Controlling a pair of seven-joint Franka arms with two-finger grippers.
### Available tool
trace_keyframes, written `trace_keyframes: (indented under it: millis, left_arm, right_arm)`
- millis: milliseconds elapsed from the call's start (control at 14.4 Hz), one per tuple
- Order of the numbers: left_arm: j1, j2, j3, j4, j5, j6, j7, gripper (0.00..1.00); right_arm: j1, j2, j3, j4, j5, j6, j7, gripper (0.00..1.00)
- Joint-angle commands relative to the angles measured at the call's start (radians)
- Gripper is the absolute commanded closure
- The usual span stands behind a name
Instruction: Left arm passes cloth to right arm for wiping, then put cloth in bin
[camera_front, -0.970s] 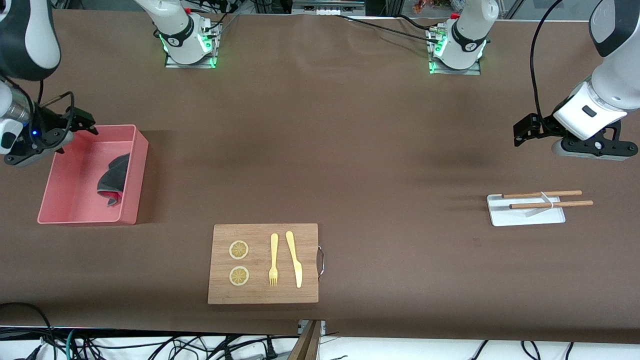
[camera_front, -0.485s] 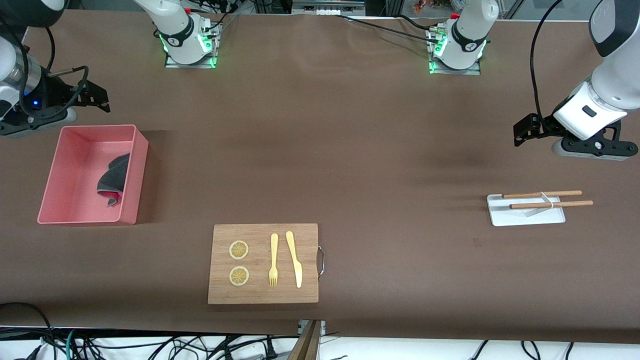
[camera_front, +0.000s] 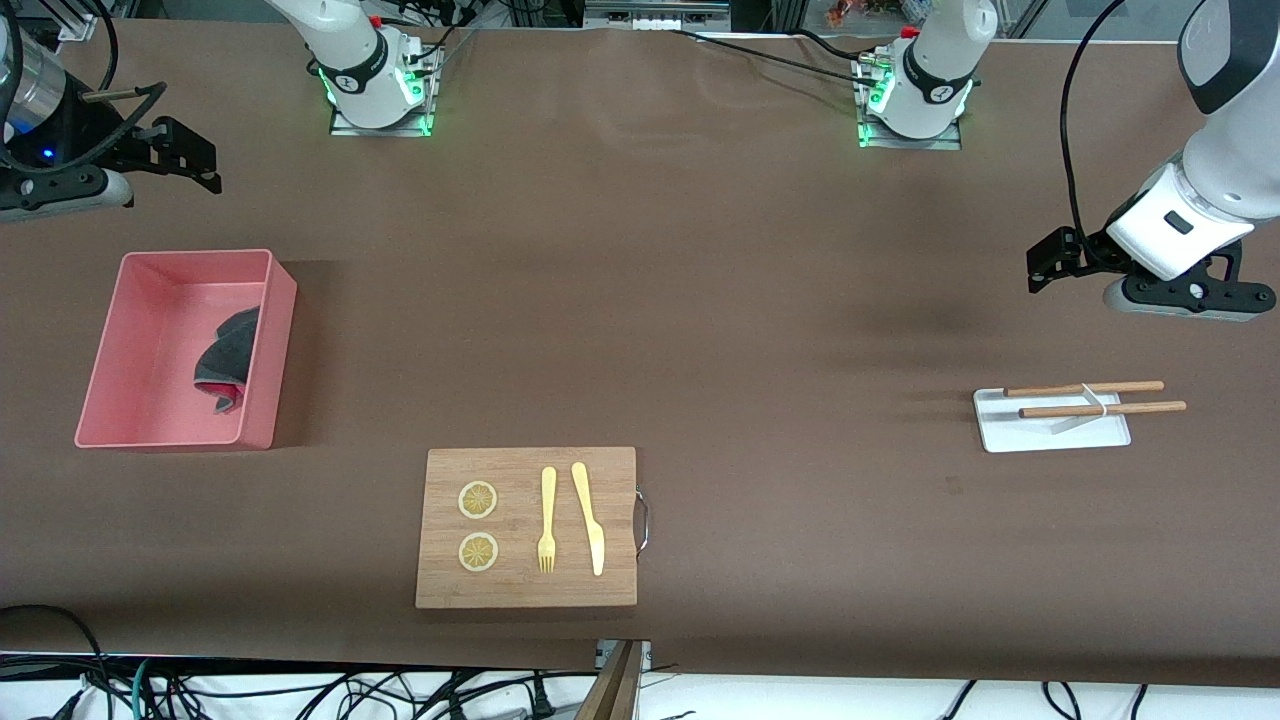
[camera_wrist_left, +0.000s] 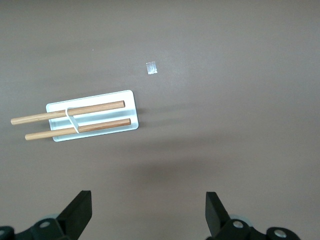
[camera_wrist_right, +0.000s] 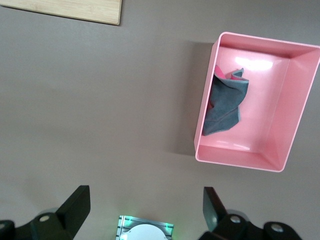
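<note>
The cloth (camera_front: 224, 357) lies crumpled in the bin (camera_front: 120, 330), mid-left of frame (soft, light; pinch any raised fold). Right gripper (camera_front: 195, 160), upper left, empty, spread wide. Left gripper (camera_front: 1045, 262), waiting right, likewise wide.

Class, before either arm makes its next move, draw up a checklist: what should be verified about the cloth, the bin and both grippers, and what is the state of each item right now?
1. Cloth lies inside the bin: ok.
2. Right gripper open, holding nothing: ok.
3. Right gripper over bare table, not over the bin: ok.
4. Left gripper open, holding nothing, arm waiting: ok.
5. Wiping completed: cannot tell.
</note>
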Motion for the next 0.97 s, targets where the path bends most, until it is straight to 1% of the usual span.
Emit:
trace_keyframes:
  millis: [0,901]
  left_arm:
    - [0.009,0.002,-0.003,0.01,-0.018,-0.012,0.012,0.0]
    - [0.007,0.002,-0.003,0.01,-0.018,-0.015,0.01,0.0]
  right_arm:
    - [0.011,0.002,0.026,0.02,0.008,-0.017,0.033,0.0]
    - [0.014,0.03,0.031,0.07,0.011,-0.012,0.028,0.0]
